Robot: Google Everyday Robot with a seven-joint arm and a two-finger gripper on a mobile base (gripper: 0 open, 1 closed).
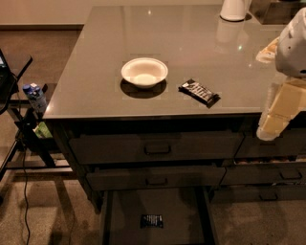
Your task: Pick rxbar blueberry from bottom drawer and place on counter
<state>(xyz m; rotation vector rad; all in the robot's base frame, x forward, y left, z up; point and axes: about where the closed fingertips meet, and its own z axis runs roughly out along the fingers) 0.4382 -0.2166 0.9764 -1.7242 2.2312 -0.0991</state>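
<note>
We count one white bowl (144, 72), one long black bar (199, 92) with white letters and one white jug (234, 9), all on the counter (95, 72). The bowl and the black bar sit near each other but do not touch. We count one small dark rxbar blueberry (151, 220), so that makes two bars in all. Under the counter we count three drawers in a stack. There is a top drawer (157, 148) and a middle drawer (155, 179), both shut, and the bottom drawer (184, 208) is pulled out. One bottle (35, 97) with a blue top stands off to the left.

The rxbar blueberry lies flat on the floor of the bottom drawer, toward the end nearest us. Its long side runs left to right across the drawer. Its pale print is too small for us to read.

We see one gripper (279, 112), pale in colour, at the right edge, by the front edge of the counter. The rxbar blueberry is far below it and off to its left, well apart. The gripper is fully open, and it has hold of nothing.
</note>
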